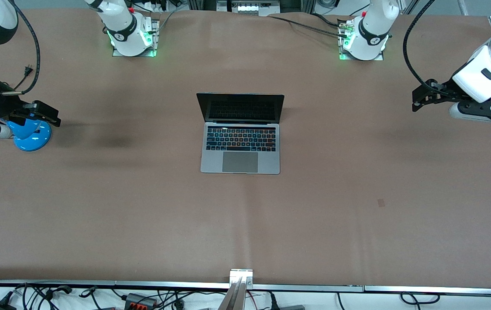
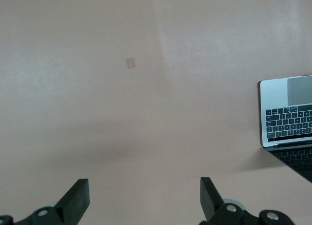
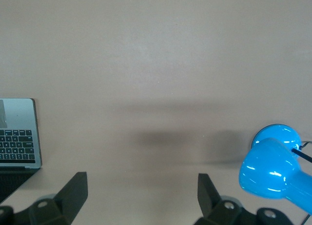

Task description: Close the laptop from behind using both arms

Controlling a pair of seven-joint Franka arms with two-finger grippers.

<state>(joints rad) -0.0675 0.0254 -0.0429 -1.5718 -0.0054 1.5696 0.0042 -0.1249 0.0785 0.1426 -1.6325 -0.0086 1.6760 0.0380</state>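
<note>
The laptop lies open in the middle of the table, its dark screen upright and its keyboard and trackpad toward the front camera. Its edge also shows in the left wrist view and in the right wrist view. My left gripper hangs open and empty in the air over the left arm's end of the table; its own view shows it over bare table. My right gripper hangs open and empty over the right arm's end, beside the blue lamp; its own view shows it too.
A blue desk lamp stands at the right arm's end of the table, also in the right wrist view. The two arm bases stand along the table's edge farthest from the front camera. A small tape mark lies on the brown table.
</note>
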